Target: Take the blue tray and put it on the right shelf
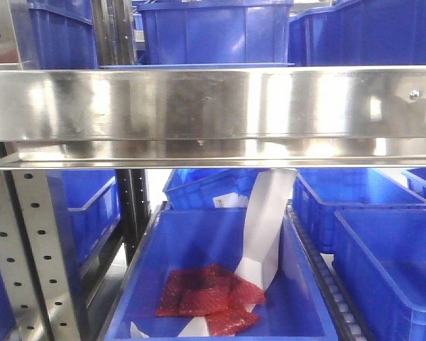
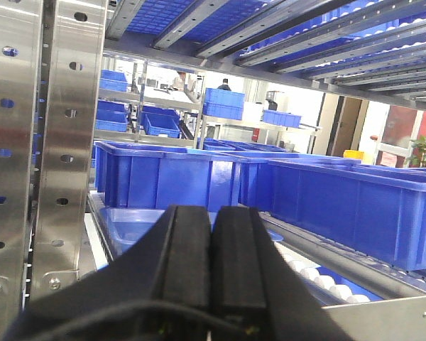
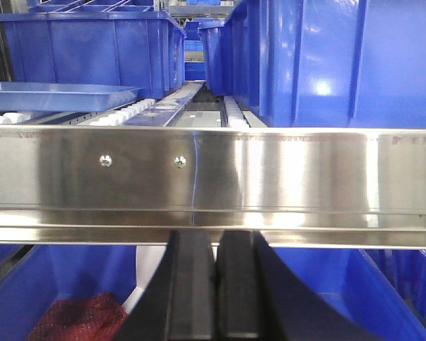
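Beyond the closed left fingers (image 2: 211,277) lies the blue tray (image 2: 131,222) — untouched.

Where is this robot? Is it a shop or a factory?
Probably a factory storeroom or warehouse. Shiny steel shelves hold rows of deep blue bins, which sit on white rollers. One bin below holds red bubble wrap. Both grippers are shut.

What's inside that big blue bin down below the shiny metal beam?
Inside the blue bin lie crumpled red mesh bags and a white paper strip rising toward the shelf beam. The beam hides the strip's upper end; the bin's front edge is out of frame.
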Action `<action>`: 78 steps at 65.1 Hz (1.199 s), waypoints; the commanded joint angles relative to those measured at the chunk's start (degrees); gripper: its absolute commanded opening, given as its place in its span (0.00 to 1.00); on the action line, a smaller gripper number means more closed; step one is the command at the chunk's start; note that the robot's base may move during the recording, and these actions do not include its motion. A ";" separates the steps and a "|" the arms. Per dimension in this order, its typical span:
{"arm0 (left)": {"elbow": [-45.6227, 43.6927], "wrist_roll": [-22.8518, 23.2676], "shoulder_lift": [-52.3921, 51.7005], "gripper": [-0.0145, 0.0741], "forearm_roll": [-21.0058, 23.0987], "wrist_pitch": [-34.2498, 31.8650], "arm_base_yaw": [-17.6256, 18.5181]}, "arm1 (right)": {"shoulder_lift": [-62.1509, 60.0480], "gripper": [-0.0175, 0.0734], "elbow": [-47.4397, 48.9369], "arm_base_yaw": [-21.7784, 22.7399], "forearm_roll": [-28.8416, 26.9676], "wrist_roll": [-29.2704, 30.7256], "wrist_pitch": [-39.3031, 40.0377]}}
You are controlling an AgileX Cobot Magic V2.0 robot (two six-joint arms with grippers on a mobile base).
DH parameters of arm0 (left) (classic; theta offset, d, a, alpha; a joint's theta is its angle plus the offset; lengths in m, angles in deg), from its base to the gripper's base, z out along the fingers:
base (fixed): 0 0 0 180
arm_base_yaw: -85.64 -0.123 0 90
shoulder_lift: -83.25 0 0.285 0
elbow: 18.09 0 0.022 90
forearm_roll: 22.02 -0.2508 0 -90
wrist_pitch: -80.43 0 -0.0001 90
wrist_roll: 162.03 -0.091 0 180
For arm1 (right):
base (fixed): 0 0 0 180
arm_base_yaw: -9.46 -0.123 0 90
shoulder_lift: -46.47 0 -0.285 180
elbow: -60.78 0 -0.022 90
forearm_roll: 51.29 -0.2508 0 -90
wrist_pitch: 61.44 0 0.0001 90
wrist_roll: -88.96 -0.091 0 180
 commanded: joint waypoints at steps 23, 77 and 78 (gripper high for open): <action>1.19 -5.12 0.31 0.11 -0.90 15.52 -1.40 | -1.17 0.25 1.36 0.33 0.07 0.59 5.51; 27.54 -30.93 -13.20 0.11 23.35 -5.71 -22.61 | -1.12 0.25 1.36 0.33 0.07 0.59 5.46; 27.54 -30.93 -13.20 0.11 23.35 -5.16 -22.24 | -1.12 0.25 1.36 0.33 0.07 0.59 5.46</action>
